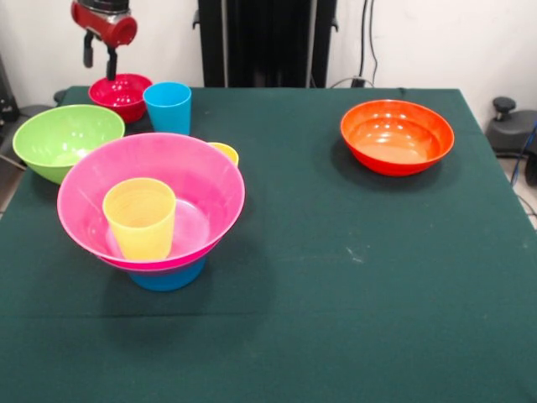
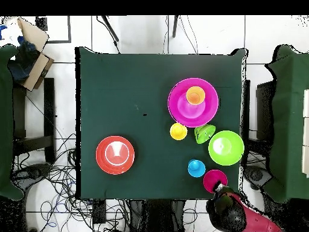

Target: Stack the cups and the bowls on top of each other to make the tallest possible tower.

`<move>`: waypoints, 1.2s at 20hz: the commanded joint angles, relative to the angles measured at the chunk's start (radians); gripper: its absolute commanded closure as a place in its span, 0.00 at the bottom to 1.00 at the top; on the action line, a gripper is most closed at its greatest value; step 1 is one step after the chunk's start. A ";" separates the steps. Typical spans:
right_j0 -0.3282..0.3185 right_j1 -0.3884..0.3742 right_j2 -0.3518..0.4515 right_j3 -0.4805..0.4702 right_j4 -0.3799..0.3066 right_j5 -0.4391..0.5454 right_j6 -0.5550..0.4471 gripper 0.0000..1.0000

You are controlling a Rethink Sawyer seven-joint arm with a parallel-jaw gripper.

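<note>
Nearest the camera stands the tower (image 1: 159, 220): a wide pink bowl (image 1: 205, 180) resting on a blue bowl (image 1: 168, 275) that shows only below its rim, with a pale ribbed yellow cup (image 1: 140, 217) upright inside the pink one. The broad pieces sit low, which suits a pile meant to grow. An orange-yellow cup (image 1: 225, 152) peeks out just behind the pink rim; the overhead view shows it standing on the cloth beside the tower, not on it. A small green bowl (image 2: 206, 132), seen only from overhead, lies tipped between the tower and the lime green bowl (image 1: 63, 139).

Further back, a sky blue cup (image 1: 169, 107) stands next to the small red bowl (image 1: 122, 95). The gripper (image 1: 99, 59) hangs over that red bowl's far edge, which suggests it is the next piece to be picked. Its two dark fingers (image 1: 111, 64) appear wide open with nothing between them, though the angle makes this uncertain. An orange bowl (image 1: 396, 136) sits alone, well apart on the green table (image 1: 336, 277), waiting its turn.
</note>
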 commanded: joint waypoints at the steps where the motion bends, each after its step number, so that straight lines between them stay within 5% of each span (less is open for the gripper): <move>1: -0.034 -0.032 0.264 0.023 -0.098 0.170 -0.082 0.00; 9: -0.062 -0.038 0.370 0.040 -0.142 0.225 -0.097 0.00; 14: 0.025 -0.074 0.318 0.021 -0.104 0.310 -0.065 0.00; 24: 0.164 -0.053 0.203 0.026 -0.090 0.233 0.074 0.00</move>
